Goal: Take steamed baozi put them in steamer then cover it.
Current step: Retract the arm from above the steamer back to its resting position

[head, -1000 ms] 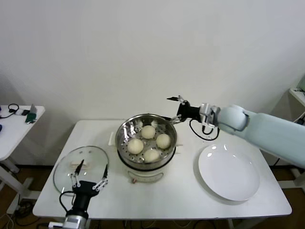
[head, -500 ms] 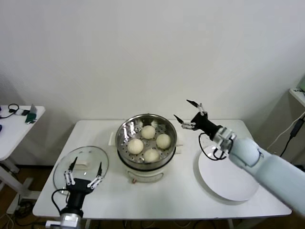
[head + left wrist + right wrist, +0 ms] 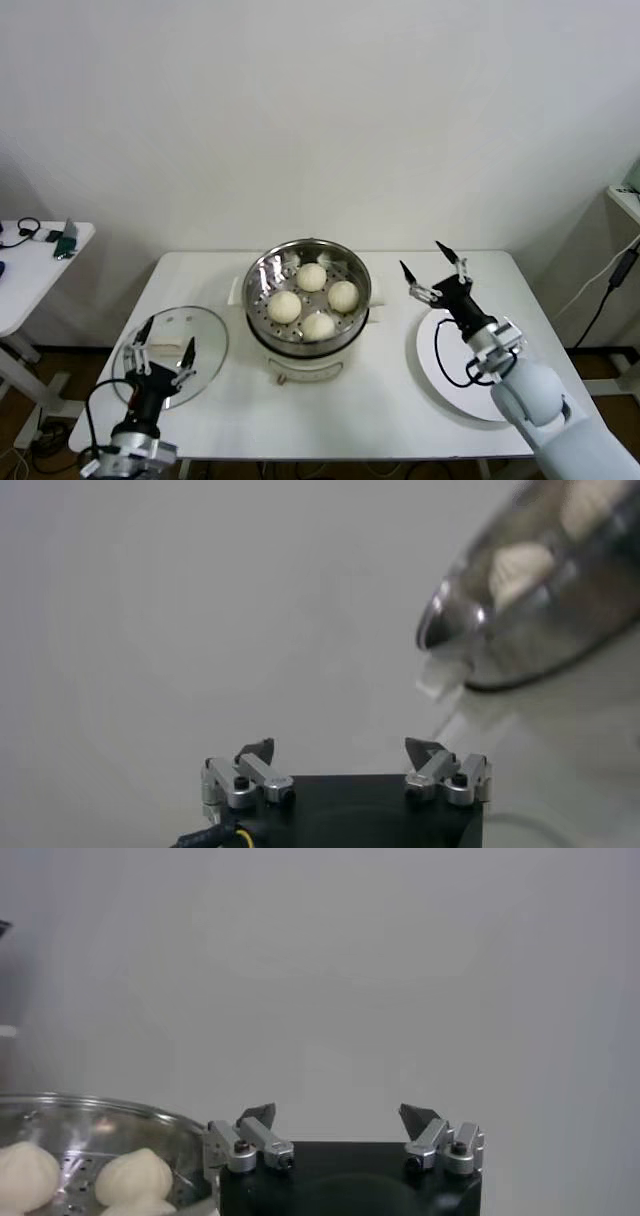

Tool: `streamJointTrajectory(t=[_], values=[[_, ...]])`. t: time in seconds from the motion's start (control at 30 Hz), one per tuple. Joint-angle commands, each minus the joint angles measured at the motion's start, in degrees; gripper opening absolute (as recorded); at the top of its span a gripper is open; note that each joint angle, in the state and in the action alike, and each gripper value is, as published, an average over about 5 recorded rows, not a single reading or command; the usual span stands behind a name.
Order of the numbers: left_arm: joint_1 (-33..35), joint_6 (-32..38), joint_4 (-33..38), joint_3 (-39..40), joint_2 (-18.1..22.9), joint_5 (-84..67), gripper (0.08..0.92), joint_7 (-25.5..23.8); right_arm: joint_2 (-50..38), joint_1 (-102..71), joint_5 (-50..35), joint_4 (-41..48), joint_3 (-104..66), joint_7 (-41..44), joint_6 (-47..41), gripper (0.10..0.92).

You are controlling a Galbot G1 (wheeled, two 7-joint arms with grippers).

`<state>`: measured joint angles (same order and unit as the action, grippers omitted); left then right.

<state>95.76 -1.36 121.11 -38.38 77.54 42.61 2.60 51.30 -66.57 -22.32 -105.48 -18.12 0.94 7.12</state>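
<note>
Since the four cream-white dough buns already fill the shiny steel steamer, the fragile, slippery round glass lid near the tabletop's left edge wants gripping at its white handle; the left hand and right hand both gape empty.

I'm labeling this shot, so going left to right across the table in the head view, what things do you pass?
Left gripper with open fingers over the glass lid → steamer holding four baozi → right gripper, fingers open → white plate.
</note>
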Motion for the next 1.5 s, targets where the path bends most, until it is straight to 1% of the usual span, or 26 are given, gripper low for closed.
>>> streamJointTrajectory(t=[0.03, 0.23, 0.47, 0.6, 0.77, 1.03, 1.5], values=[[-5.90, -5.26, -8.76, 0.34, -4.92, 35.87, 0.823, -0.24, 12.80, -17.43, 3.46, -3.85, -17.88, 2.25, -2.98, 0.823], [-9.84, -2.57, -18.10, 0.44, -5.21, 44.48, 0.823, -0.98, 12.93, -17.35, 3.92, -3.81, -18.84, 2.08, -3.66, 0.823], [-13.26, 0.14, -26.69, 0.31, -4.96, 43.54, 0.823, -2.98, 12.82, -16.99, 4.89, -2.98, -19.02, 1.99, -3.91, 0.823], [-16.24, 0.44, -31.25, 0.30, -4.93, 41.22, 0.823, -1.21, 12.92, -17.19, 5.67, -2.49, -19.02, 1.92, -3.83, 0.823], [-20.33, 0.63, -36.26, 0.02, -5.17, 39.44, 0.823, 2.32, 13.12, -18.05, 5.75, -2.56, -19.97, 2.01, -3.54, 0.823], [-24.86, 1.05, -41.79, -0.24, -5.78, 37.71, 0.823, 5.81, 13.12, -19.38, 6.05, -2.92, -21.03, 2.32, -3.24, 0.823], [-28.87, 1.33, -45.20, 1.31, -5.41, 36.59, 0.823, 7.70, 14.61, -19.91, 7.78, -2.10, -21.42, 3.71, -2.14, 0.823]])
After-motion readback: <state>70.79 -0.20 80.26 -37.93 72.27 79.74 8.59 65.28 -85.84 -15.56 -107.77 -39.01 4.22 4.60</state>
